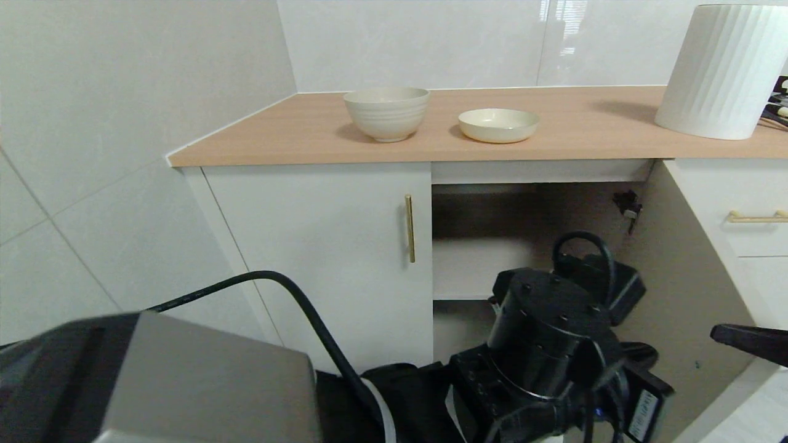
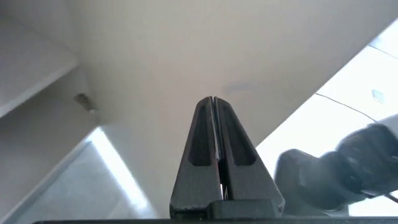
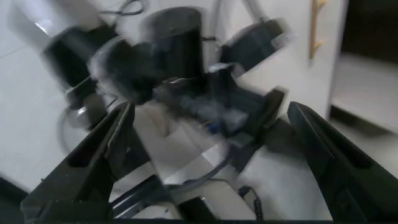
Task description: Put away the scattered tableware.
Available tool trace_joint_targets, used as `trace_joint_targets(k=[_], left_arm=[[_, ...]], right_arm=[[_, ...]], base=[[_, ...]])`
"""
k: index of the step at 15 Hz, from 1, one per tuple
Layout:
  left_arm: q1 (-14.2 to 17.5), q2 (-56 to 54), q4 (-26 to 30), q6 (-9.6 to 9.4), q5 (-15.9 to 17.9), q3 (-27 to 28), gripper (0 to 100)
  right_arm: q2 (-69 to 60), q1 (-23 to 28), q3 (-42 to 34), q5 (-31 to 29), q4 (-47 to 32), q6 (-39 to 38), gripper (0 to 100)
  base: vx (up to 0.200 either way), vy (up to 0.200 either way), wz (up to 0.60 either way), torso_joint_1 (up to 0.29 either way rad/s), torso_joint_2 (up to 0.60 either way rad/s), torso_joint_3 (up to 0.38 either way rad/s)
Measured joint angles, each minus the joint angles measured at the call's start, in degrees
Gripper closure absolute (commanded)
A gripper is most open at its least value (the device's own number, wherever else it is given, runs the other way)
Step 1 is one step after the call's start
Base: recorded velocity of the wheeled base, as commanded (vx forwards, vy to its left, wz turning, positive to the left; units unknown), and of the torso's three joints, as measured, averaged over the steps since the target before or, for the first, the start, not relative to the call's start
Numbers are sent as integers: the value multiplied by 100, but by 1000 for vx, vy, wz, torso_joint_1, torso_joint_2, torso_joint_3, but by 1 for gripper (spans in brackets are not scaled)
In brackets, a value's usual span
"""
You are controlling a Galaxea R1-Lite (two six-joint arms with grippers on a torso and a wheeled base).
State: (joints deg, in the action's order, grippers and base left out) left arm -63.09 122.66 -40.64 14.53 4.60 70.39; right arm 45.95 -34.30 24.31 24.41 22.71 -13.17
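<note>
A deep cream bowl and a shallow cream dish stand side by side on the wooden countertop. Both are upright and nothing touches them. Low in front of the open cabinet compartment is my left arm's wrist, well below the counter. My left gripper is shut with nothing in it, pointing at a beige panel. My right gripper is open and empty, its fingers spread wide, facing the other arm.
A tall white ribbed container stands at the counter's right end. The left cabinet door with a gold handle is closed; the right door hangs open. A drawer handle is at far right. Tiled wall on the left.
</note>
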Motion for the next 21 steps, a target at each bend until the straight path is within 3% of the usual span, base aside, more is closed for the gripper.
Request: trace_joint_targets(k=[4, 6, 8, 11, 12, 15, 18, 20, 21], left_arm=[[90, -91, -79, 7, -50, -179, 100], [300, -273, -128, 117, -72, -377, 100], [757, -585, -137, 271, -79, -735, 100], [1549, -1184, -139, 304, -77, -1456, 100], [1792, -1406, -137, 299, -74, -1708, 0], [2486, -2128, -137, 222, -46, -2361, 0], [3268, -2843, -112, -305, 176, -2971, 0], [3707, -3335, 72, -564, 249, -3213, 0], [3911, -3579, 416, -624, 260, -3222, 0]], right_arm=[[-116, 2, 262, 362, 2, -43, 0], [72, 13, 300, 316, 2, -43, 0], [411, 27, 402, 113, -5, -46, 0], [1248, 73, 706, -286, 9, -43, 0], [1593, 104, 863, -366, 13, -40, 0], [2751, 335, 1517, -460, 38, 6, 0], [3851, 591, 2453, -558, -121, 146, 0], [4350, 647, 2903, -1247, -397, 182, 0], [4518, 625, 3004, -1686, -486, 187, 0]], base=[[0, 0, 0, 0, 0, 0], [0, 0, 0, 0, 0, 0], [0, 0, 0, 0, 0, 0], [0, 0, 0, 0, 0, 0], [0, 0, 0, 0, 0, 0], [0, 0, 0, 0, 0, 0], [0, 0, 0, 0, 0, 0], [0, 0, 0, 0, 0, 0], [0, 0, 0, 0, 0, 0]])
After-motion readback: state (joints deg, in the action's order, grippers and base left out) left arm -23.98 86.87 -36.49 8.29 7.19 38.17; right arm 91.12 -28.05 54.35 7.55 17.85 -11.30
